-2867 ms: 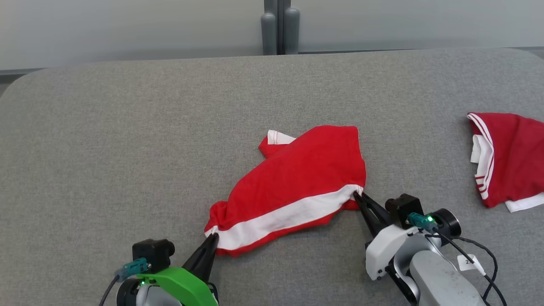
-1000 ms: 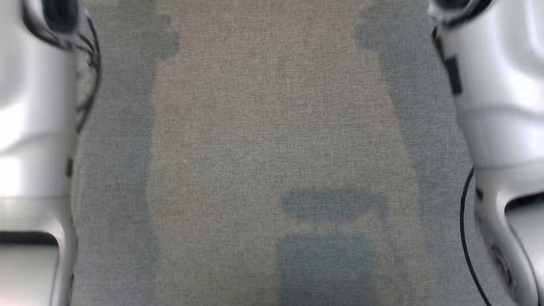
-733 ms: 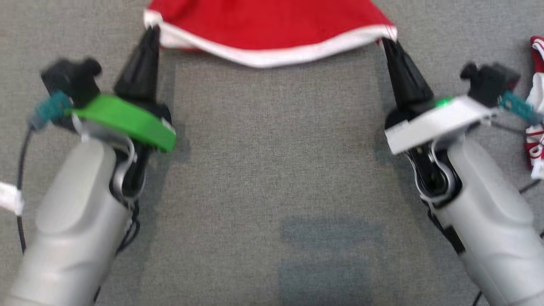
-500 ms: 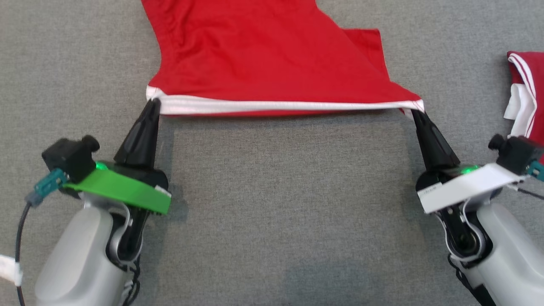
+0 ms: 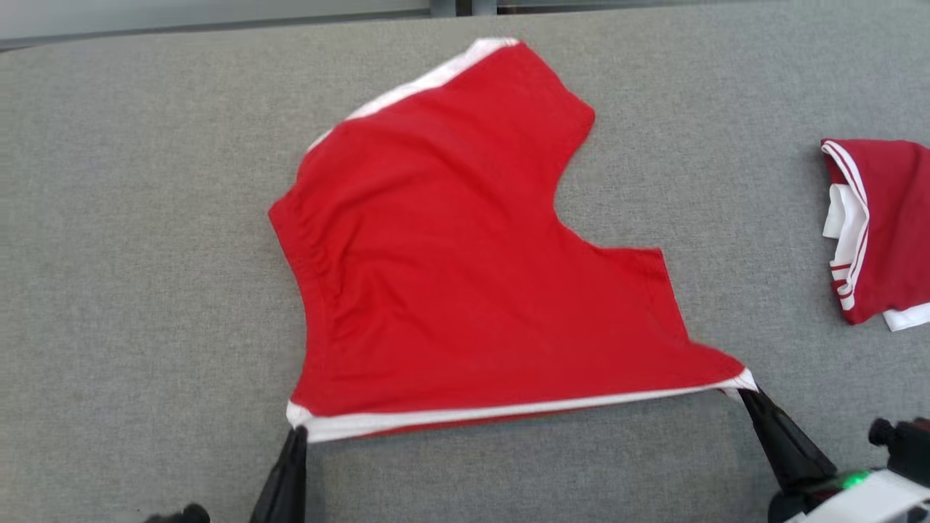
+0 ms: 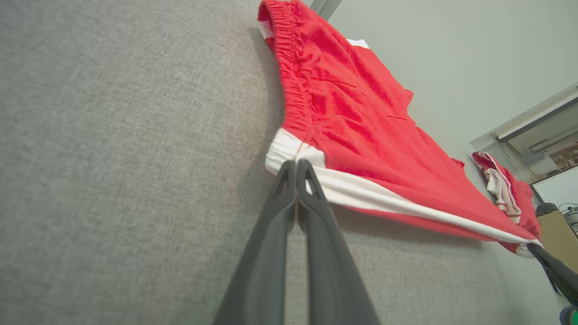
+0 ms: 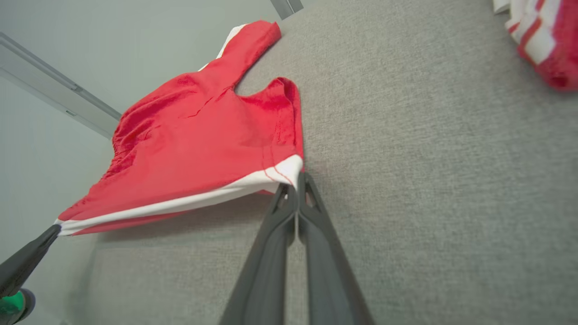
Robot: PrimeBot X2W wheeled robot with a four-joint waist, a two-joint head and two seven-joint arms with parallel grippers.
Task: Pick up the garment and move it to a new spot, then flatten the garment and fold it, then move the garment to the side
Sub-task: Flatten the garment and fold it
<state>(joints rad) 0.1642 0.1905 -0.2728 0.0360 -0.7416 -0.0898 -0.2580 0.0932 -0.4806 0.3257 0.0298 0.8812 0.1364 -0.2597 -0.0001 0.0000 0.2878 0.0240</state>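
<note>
Garment (image 5: 465, 276), bunched earlier, now spread flat; both jaws clenched on white hem (image 5: 508, 415).

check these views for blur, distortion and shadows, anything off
Head view: sharp, evenly lit, no glare; slight smear on the red shorts near the right corner. Left wrist view: wide-angle tilt slants the table; a shadow lies under the hem by the left gripper. Right wrist view: same slant and hem shadow by the right gripper.
</note>
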